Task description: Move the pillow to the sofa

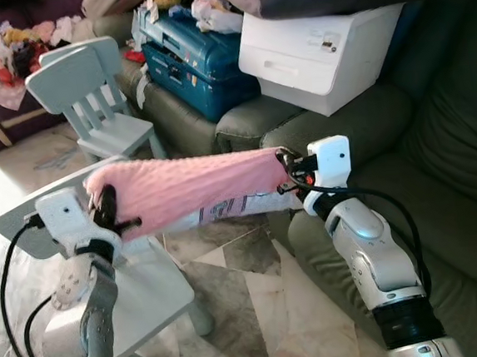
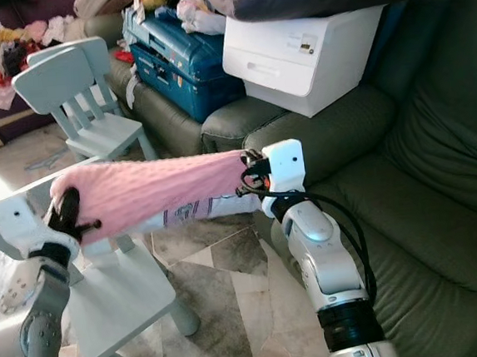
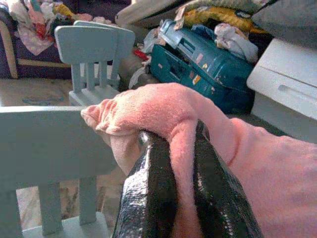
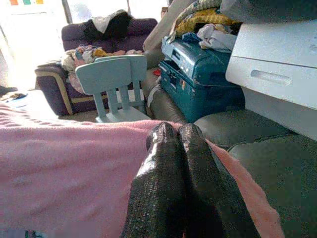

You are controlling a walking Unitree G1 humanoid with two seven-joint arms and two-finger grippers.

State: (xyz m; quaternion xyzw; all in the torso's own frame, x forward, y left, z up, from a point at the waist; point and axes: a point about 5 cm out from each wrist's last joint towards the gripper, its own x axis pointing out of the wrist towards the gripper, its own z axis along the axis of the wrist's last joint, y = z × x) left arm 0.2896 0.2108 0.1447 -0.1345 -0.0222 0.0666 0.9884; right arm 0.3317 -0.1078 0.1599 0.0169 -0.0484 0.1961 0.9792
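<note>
Pinched at both ends: left gripper (image 1: pixel 108 213) clamped on one corner of pink pillow (image 1: pixel 193 187), right gripper (image 1: pixel 288 167) closed on the other, apparently gripping fabric. Stretched in air over small chair (image 1: pixel 148 295), beside green sofa (image 1: pixel 442 211). Lift done; carry over cushion and release left

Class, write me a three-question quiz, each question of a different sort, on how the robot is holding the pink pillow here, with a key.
1. True or false: the pillow rests on the green sofa.
2. What grips the pillow's two ends?
3. Which stands nearest the left gripper? A) white printer B) pale blue chair C) blue suitcase

Key: 1. False; it hangs in the air before the sofa. 2. The left gripper and the right gripper, one at each end. 3. B.
</note>
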